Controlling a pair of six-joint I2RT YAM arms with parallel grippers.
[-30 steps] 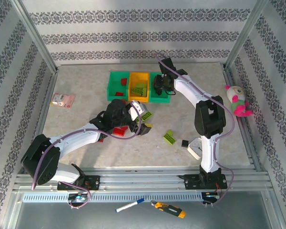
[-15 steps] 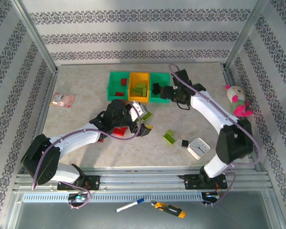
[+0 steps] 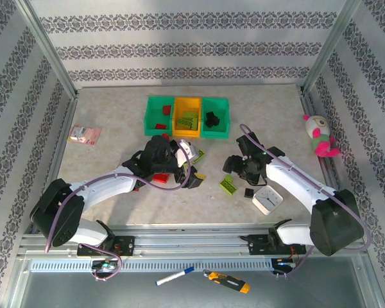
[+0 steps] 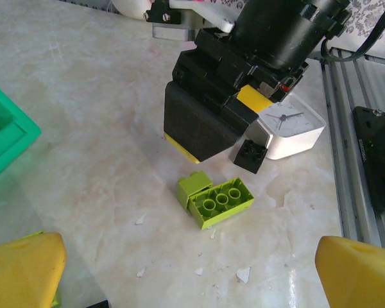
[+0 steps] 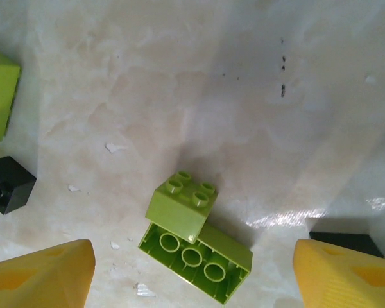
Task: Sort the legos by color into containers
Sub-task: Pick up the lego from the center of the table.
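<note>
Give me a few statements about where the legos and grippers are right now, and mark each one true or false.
1. The right gripper is open above two lime green bricks. True.
2. The black brick in the containers lies in the orange-yellow bin. False: it lies in the right green bin.
3. A white timer stands beside a loose black brick. True.
4. The left gripper holds a red brick. False: it is open and empty.

You get bright, even overhead light w/ soft shadows on the table (image 3: 102, 122). Rt wrist view: glare streak on the marble beside the lime bricks (image 5: 196, 250), which look sharp; yellow fingertips (image 5: 42, 276) blur out at btm corners.
</note>
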